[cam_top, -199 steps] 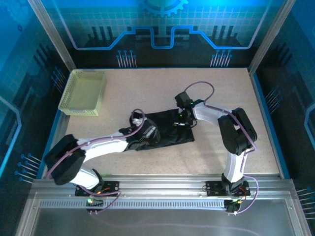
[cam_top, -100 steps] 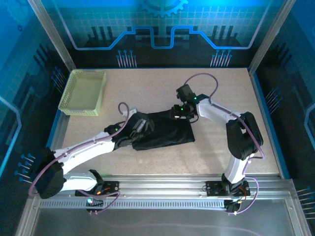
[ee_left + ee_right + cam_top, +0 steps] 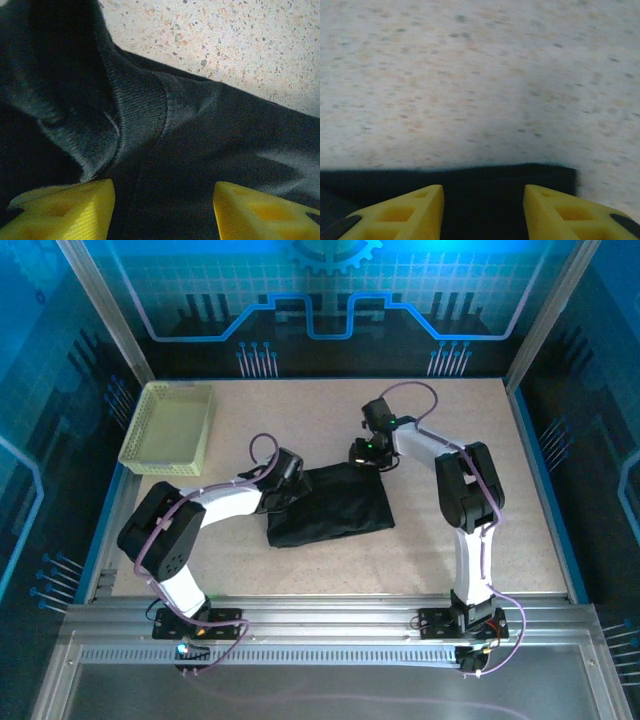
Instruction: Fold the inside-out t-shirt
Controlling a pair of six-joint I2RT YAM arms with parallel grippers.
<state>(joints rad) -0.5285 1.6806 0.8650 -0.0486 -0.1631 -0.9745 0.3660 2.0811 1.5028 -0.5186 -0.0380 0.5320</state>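
While its elbow folds sharply, left hand (image 3: 285, 473) overhangs t-shirt (image 3: 338, 506).

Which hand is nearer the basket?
Left. The left hand sits at the shirt's left edge, toward the basket; the right hand is at the shirt's far edge.

Cool blue light washes the walls in the top view, while the speckled table (image 3: 450, 530) lies pale and evenly lit. The black t-shirt (image 3: 335, 508) reads there as a nearly featureless dark patch. The left wrist view is sharp: soft highlights catch the ribbed collar (image 3: 137, 107) and the folds at right, and the upper left sinks into shadow. The right wrist view is blurred (the table's specks smear into streaks), its yellow fingertips (image 3: 400, 212) bright.
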